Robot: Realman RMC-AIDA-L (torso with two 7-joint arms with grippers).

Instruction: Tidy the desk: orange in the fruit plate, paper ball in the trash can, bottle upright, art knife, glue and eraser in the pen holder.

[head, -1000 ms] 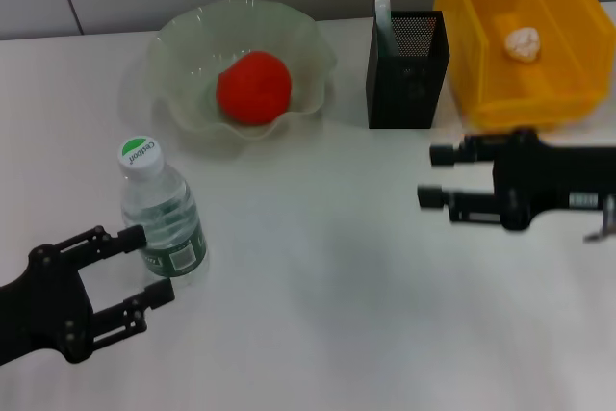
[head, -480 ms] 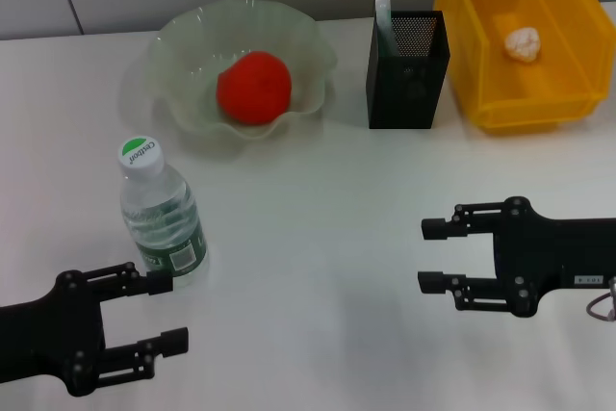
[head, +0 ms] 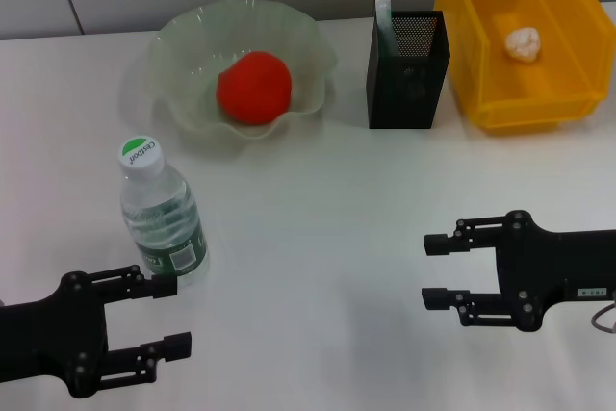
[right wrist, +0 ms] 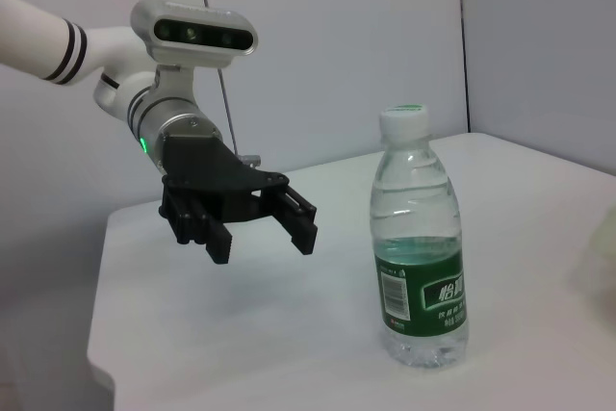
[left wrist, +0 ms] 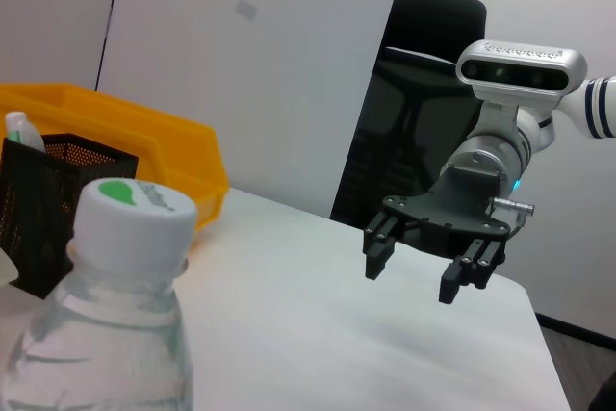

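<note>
Our left gripper (head: 166, 313) and right gripper (head: 435, 270) hang spread and empty. The upright bottle (head: 161, 220) looks slick and top-heavy; we'd grip its labelled middle.

We can read one word for certain: "Cestbon", in dark letters beside the green patch atop the bottle cap (head: 141, 154). The green label (right wrist: 423, 297) on the bottle (head: 162, 220) carries large white Chinese characters, apparently "怡宝" (we cannot be sure), beside a barcode and above fine print too small to read. Nothing else bears legible text.
</note>
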